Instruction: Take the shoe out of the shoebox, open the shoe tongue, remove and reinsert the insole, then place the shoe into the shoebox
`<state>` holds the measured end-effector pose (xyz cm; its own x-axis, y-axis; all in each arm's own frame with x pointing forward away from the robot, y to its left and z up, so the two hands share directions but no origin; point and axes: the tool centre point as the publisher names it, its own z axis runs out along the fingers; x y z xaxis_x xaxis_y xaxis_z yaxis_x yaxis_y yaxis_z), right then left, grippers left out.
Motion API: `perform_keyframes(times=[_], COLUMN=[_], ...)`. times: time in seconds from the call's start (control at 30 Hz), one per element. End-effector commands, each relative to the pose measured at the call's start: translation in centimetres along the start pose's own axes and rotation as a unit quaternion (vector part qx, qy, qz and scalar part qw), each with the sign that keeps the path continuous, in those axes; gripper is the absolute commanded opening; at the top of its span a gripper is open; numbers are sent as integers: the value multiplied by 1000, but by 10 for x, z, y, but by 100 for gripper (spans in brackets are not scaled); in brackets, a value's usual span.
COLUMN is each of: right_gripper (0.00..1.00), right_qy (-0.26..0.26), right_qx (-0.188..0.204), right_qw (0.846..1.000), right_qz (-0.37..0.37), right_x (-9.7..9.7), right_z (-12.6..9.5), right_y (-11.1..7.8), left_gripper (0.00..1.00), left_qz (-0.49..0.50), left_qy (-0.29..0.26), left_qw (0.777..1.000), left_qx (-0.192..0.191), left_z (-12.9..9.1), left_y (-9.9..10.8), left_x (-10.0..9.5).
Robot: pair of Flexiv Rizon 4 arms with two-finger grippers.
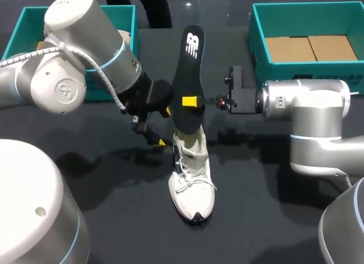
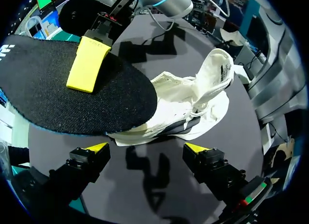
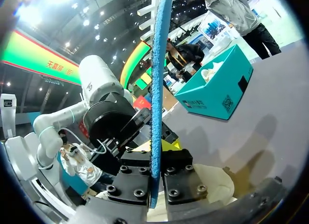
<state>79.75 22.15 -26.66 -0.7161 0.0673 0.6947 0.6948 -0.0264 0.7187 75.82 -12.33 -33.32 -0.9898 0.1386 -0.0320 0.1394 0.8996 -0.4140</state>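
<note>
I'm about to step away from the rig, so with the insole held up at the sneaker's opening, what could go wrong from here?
The right jaws pinch the black insole at its wide front part only, so it may twist or slip. The left jaws are open and off the white sneaker, which sits unheld on the table and could slide or tip if the insole drags on it.

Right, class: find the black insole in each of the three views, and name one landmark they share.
Head view: insole mid-table, one end over the white shoe.
Left wrist view: broadside ahead of the left gripper, overlapping the shoe.
Right wrist view: edge-on, between that gripper's own fingers.
Landmark: the right gripper clamping the insole's wide front part.
</note>
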Motion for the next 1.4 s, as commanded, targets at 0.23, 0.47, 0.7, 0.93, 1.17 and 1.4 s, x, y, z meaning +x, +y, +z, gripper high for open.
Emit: perform_keyframes(times=[0.23, 0.47, 0.7, 0.93, 1.17, 1.4], right_gripper=[0, 0, 0, 0, 0, 0], right_qy=[13, 6, 6, 6, 11, 27], right_qx=[-7, -6, -6, -1, 7, 5], right_qw=[1000, 999, 999, 999, 996, 993], right_qz=[-13, -33, -33, -41, -85, -114], right_x=[-10, -14, -14, -17, -27, -29], right_z=[2, -1, -1, 0, 0, -1], right_y=[-3, -4, -4, -2, -2, -4], left_gripper=[100, 100, 100, 100, 100, 100], left_qz=[-22, -24, -24, -24, -24, -24], left_qy=[-6, -2, -2, -2, -2, -2], left_qw=[1000, 1000, 1000, 1000, 1000, 1000], left_qx=[7, 17, 17, 17, 17, 17], left_z=[22, 27, 27, 27, 27, 27], left_y=[0, 1, 1, 1, 1, 1], left_x=[-11, -10, -10, -10, -10, -10])
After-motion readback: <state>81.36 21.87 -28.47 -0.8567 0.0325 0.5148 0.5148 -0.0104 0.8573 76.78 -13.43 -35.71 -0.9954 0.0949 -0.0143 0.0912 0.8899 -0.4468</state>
